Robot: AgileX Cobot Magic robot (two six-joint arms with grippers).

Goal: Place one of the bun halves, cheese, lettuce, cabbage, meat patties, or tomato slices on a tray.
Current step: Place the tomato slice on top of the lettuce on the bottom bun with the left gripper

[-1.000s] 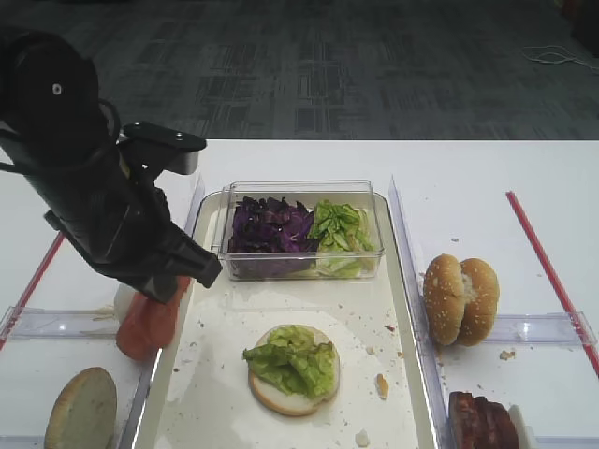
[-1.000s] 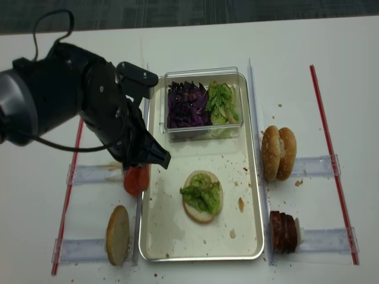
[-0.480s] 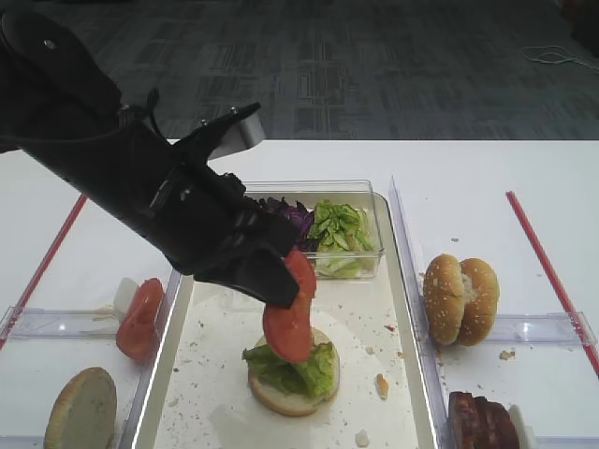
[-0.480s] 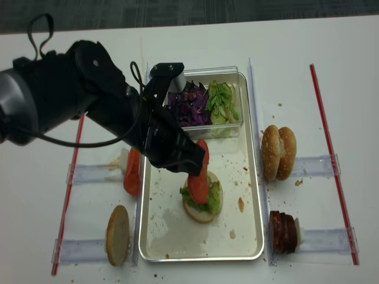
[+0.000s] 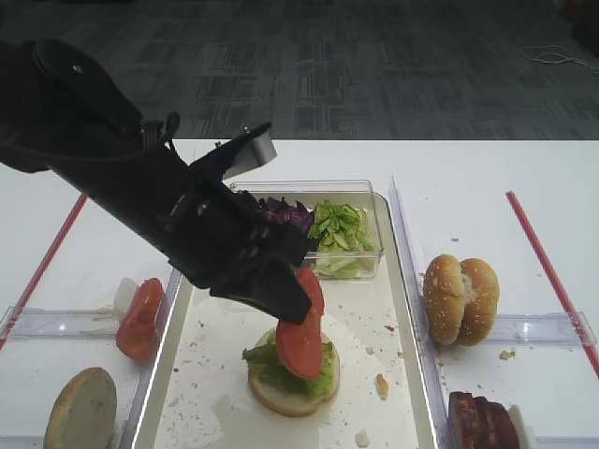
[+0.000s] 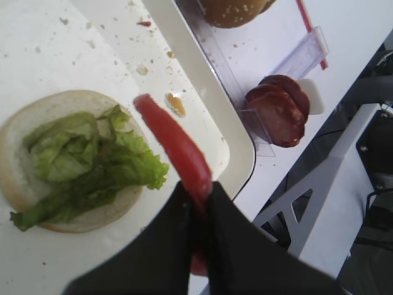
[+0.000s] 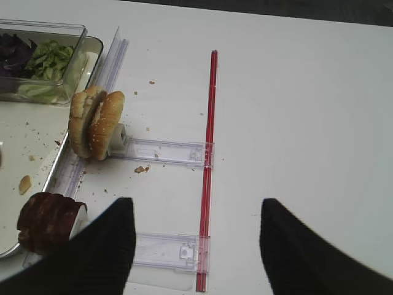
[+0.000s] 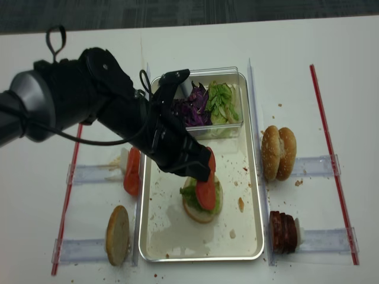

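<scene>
Left gripper [image 6: 198, 195]: jaws clenched on the edge of one tomato slice [image 5: 301, 339], which hangs on edge from them.
Held slice: over the middle of the tray [image 5: 398, 281], just above the lettuce-topped bun; whether it touches the lettuce cannot be told.
Bun on tray [image 6: 27, 123]: one half lying cut face up with lettuce [image 6: 92, 163] on it, toward the tray's 6 o'clock end in the exterior high view.
Clear tub [image 5: 365, 192]: at the tray's 12 o'clock end, holding purple cabbage [image 8: 192, 106] at its 9 o'clock side and more lettuce at 3 o'clock.
Other tomato slices [image 5: 140, 318]: on the table just outside the tray's 9 o'clock rim, leaning on a clear holder.
Spare bun half [image 5: 82, 410]: standing on edge, at 6 o'clock from those slices.
Bun pair [image 7: 93, 123]: on edge, at 3 o'clock off the tray.
Meat patties [image 7: 46, 221]: stacked on edge, at 6 o'clock from the bun pair.
Right gripper [image 7: 196, 246]: jaws spread apart, holding nothing, over the table near the red strip [image 7: 209, 153].
</scene>
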